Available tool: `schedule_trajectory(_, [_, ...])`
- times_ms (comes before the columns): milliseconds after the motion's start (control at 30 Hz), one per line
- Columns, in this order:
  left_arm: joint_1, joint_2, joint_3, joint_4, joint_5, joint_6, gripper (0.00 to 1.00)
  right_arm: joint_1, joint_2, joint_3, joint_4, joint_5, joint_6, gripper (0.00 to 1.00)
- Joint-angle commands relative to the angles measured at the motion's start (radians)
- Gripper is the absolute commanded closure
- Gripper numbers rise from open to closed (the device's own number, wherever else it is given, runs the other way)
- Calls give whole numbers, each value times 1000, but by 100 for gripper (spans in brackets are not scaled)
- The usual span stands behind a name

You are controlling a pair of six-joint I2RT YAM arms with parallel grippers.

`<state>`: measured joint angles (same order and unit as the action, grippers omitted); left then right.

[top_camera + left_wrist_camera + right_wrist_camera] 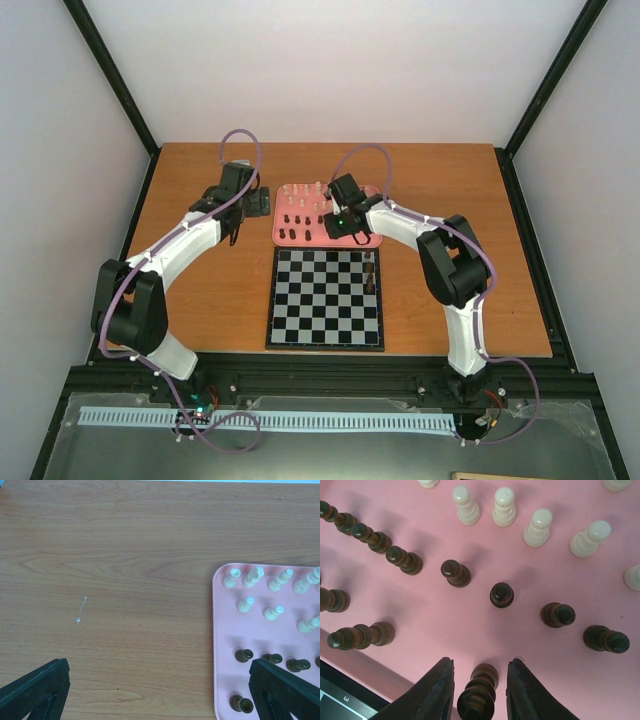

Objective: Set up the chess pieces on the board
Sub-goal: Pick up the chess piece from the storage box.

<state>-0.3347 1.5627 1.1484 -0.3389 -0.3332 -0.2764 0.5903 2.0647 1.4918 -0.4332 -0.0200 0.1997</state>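
Straddling a tall dark-brown turned chess piece (479,695) upright on the pink rounded tray (470,630), the right tool (481,664) stands narrow, seemingly just short of touching, presumably to carry it to the black-and-white checked board (325,300) alongside.

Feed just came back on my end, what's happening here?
The right hand is down over the pink tray with its fingers either side of a dark piece; whether it grips it yet is unclear. Most pieces, dark and cream, are on the tray. A few dark ones stand along the board's right edge. The left hand hovers open over the table left of the tray, holding nothing.
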Motion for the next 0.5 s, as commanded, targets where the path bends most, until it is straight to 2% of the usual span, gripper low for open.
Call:
schedule_trajectory(0, [2, 4, 44, -2, -12, 4, 0, -1, -18, -22, -9, -10, 7, 69])
schedule_trajectory(267, [2, 4, 45, -1, -12, 3, 0, -1, -43, -48, -6, -6, 8, 70])
schedule_trajectory(467, [2, 4, 46, -2, -10, 4, 0, -1, -38, -39, -1, -13, 2, 83])
